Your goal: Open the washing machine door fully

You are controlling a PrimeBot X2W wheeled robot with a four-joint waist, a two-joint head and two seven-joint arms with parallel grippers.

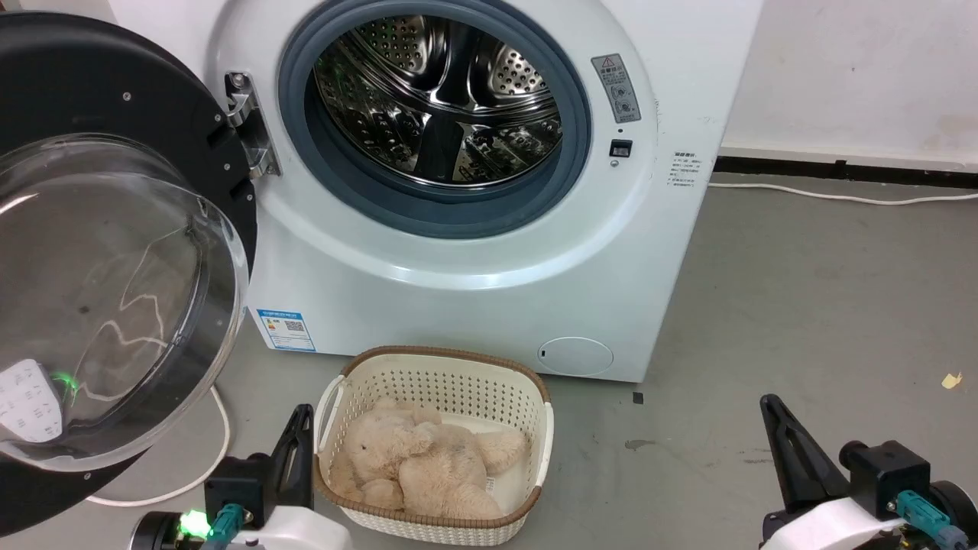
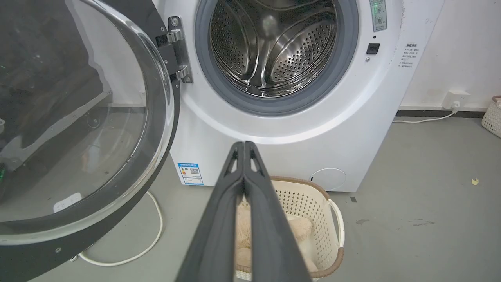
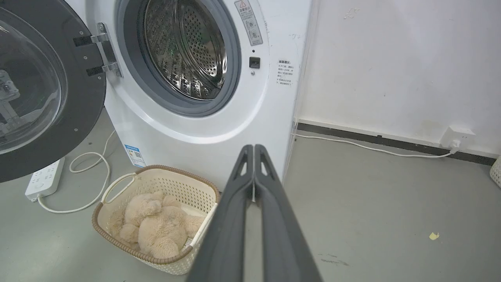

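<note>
A grey concrete floor (image 1: 802, 305), scuffed and stained, runs back to a white wall (image 1: 856, 69) with a black skirting strip (image 1: 840, 169) along its foot. The white washing machine (image 1: 458, 298) stands on the floor against that wall, with its steel drum (image 1: 443, 99) exposed inside the grey rubber ring (image 1: 428, 218).

The washing machine door (image 1: 92, 84) is swung wide out to the left of the opening. It hangs from the metal hinge (image 1: 248, 126), with its clear glass bowl bulging toward the robot, and neither gripper touches it.

A cream laundry basket (image 1: 447, 355) with a brown rim sits on the floor just in front of the machine, below the opening, and a beige plush toy (image 1: 420, 458) lies inside it. A small round flap (image 1: 574, 356) is set low in the machine's front.

The left gripper (image 1: 304, 416) is just beside the basket's left side, and the right gripper (image 1: 770, 405) is well to the basket's right. Each has its fingers pressed together on nothing.

A white power strip (image 3: 45, 178) lies on the floor under the door. A white cable (image 1: 833, 197) runs along the floor's back edge to a wall socket (image 3: 457, 135). A yellow scrap (image 1: 950, 380) lies near the floor's right edge.
</note>
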